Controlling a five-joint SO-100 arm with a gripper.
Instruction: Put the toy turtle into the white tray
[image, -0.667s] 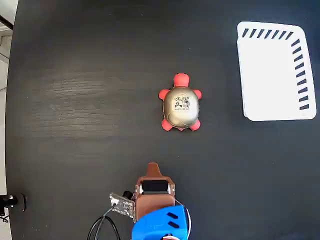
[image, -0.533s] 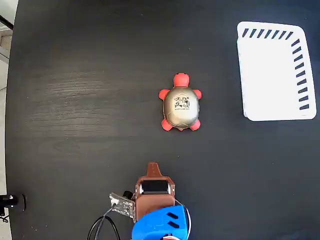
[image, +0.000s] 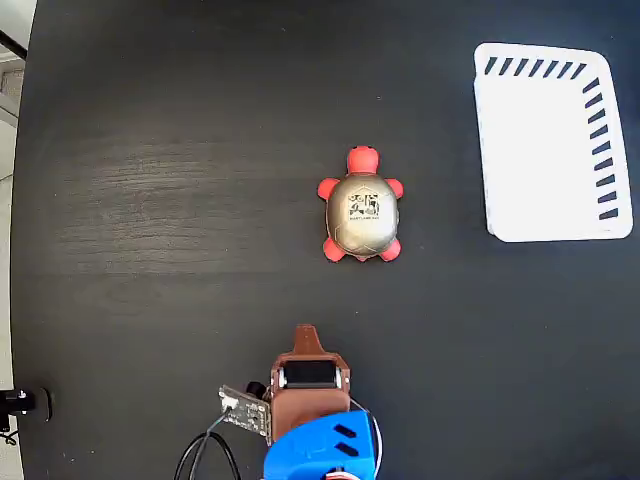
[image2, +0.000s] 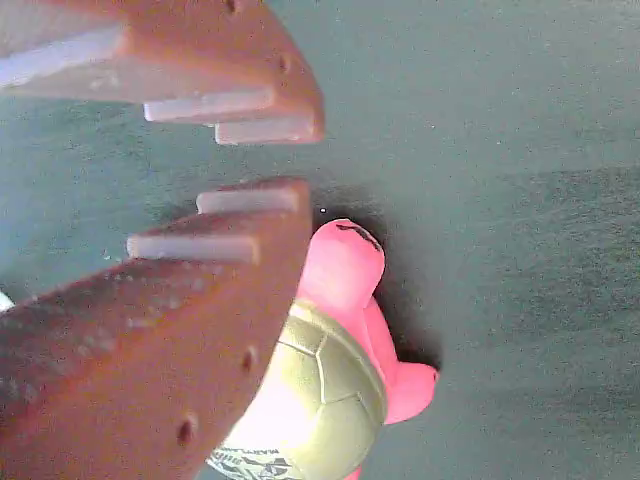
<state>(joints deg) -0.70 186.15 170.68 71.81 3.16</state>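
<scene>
End effector (image2: 285, 160): brown fingers are seen slightly apart in the wrist view, nothing held.
Toy turtle (image: 361, 207): one; red head and feet, shiny beige-gold shell; placed mid-counter (image: 180, 200), well apart from the tray.
Shell mark: black print, not readable.
White tray (image: 548, 230): one, at upper right; dark slanted slots along two sides.

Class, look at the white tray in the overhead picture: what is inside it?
Nothing shows inside the white tray; its floor is bare white. The toy turtle sits apart on the black table. Whatever lies under the tray is covered.
</scene>
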